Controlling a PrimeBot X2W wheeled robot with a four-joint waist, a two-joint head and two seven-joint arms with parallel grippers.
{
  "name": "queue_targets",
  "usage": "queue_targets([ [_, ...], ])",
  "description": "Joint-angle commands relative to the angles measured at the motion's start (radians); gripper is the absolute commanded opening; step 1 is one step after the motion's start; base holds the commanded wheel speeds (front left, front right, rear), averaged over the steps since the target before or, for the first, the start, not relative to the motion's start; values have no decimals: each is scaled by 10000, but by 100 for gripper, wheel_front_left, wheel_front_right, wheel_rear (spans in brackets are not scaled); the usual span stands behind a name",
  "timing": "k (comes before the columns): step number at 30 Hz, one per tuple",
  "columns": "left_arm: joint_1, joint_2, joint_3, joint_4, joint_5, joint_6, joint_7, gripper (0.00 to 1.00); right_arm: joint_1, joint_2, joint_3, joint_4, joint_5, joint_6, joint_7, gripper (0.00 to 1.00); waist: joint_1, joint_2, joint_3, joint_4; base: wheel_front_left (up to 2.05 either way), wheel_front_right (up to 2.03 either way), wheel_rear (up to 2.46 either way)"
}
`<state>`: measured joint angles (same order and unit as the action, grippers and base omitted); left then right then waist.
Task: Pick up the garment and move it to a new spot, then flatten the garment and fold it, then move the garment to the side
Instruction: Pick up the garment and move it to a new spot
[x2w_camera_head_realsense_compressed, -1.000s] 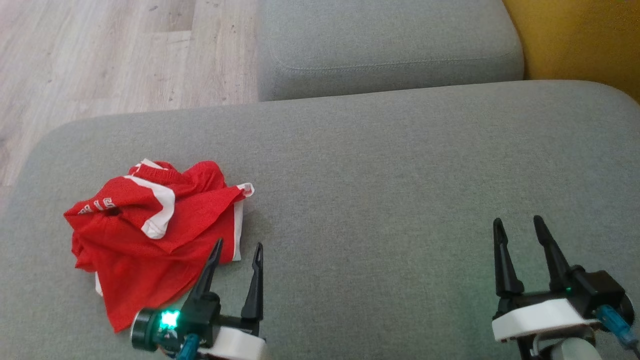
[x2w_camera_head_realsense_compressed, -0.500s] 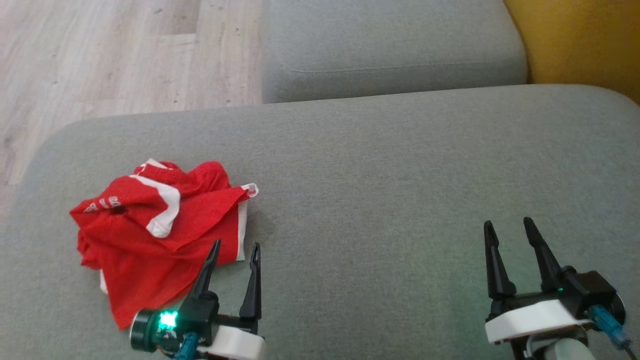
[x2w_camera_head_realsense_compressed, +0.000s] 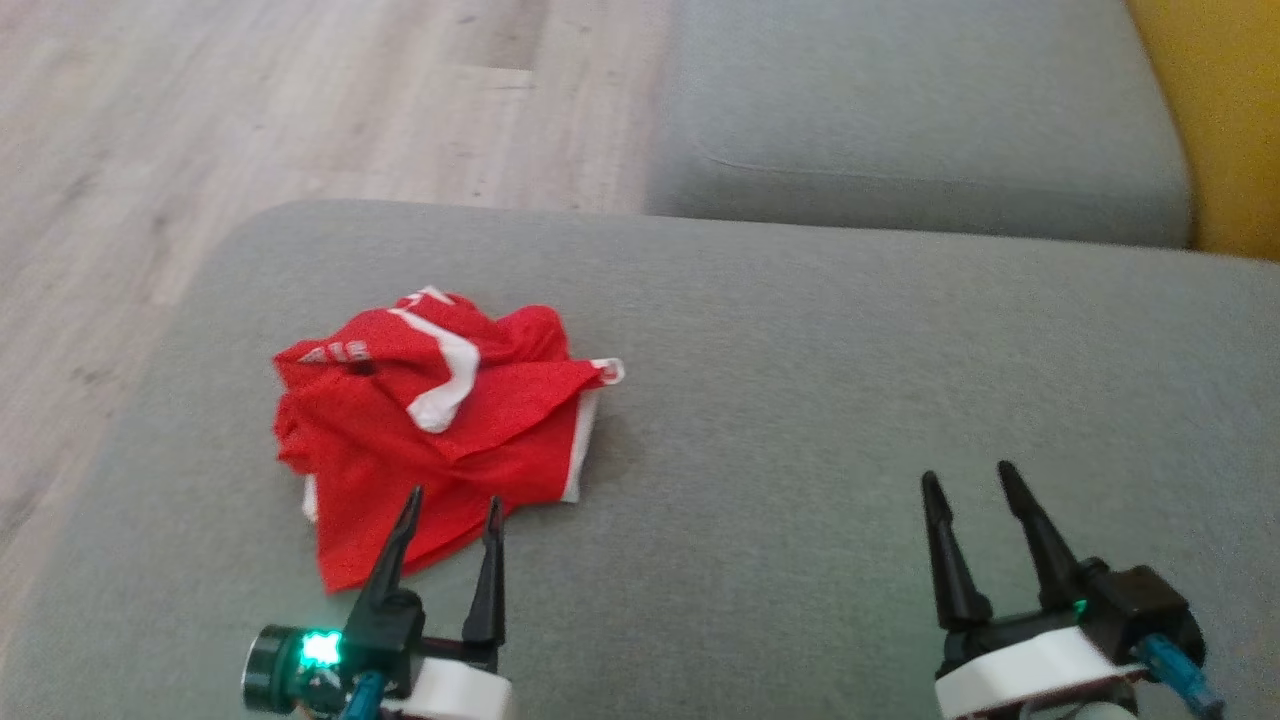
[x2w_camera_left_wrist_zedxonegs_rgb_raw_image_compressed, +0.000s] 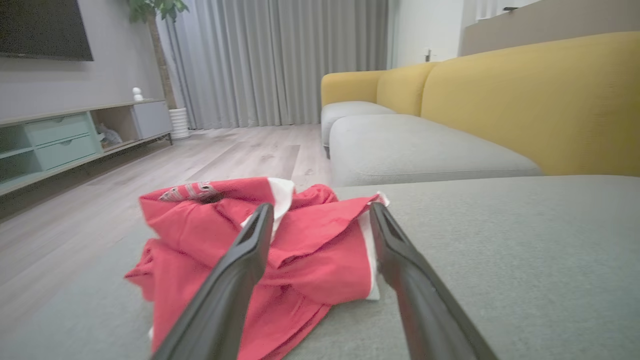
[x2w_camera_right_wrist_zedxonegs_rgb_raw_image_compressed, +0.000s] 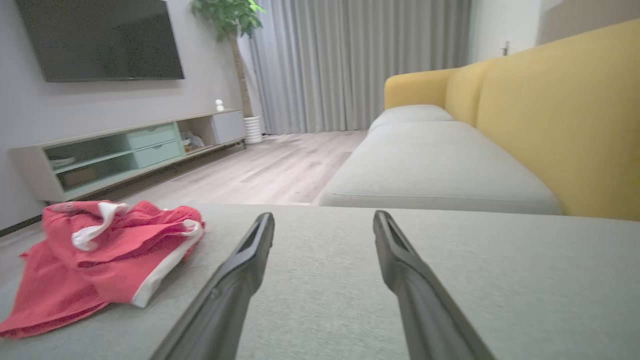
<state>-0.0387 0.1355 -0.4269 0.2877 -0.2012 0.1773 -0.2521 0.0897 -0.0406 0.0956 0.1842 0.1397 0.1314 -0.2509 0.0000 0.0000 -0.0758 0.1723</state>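
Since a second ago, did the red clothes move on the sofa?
No. The red garment lies as near the left edge of the grey cushion as before; the head camera turned, not the garment.

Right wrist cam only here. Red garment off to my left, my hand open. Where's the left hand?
Observer: Head view shows the left hand open, fingertips over the near edge of the red garment, holding nothing.
Operator: Garment fully on the cushion? My frame cuts it off.
Observer: Yes, it lies crumpled and wholly on the grey cushion, near its left end.
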Motion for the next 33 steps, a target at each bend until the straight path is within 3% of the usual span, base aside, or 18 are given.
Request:
queue_targets([
  [1, -253, 124, 416, -319, 19, 61, -97, 100, -271, -96, 352, -373, 50, -7, -108, 100, 0, 0, -148, 483, 0, 0, 0],
  [11, 44, 280, 666, -590, -60, 164, -97, 100, -228, -96, 1167, -422, 299, -7, -108, 100, 0, 0, -279, 1492, 0, 0, 0],
  [23, 130, 466, 657, -540, -52, 162, -97, 100, -104, -96, 1420, -413, 392, -7, -108, 100, 0, 0, -348, 1839, 0, 0, 0],
  [29, -409, 928, 363, -607, 84, -438, 231, 100, -110, -96, 1313, -440, 430, -7, -108, 100, 0, 0, -127, 1629, 0, 0, 0],
  [33, -1502, 1533, 152, -775, 278, -1134, 1178, 100, -196, -96, 1104, -507, 493, -7, -108, 100, 0, 0, 233, 1391, 0, 0, 0],
])
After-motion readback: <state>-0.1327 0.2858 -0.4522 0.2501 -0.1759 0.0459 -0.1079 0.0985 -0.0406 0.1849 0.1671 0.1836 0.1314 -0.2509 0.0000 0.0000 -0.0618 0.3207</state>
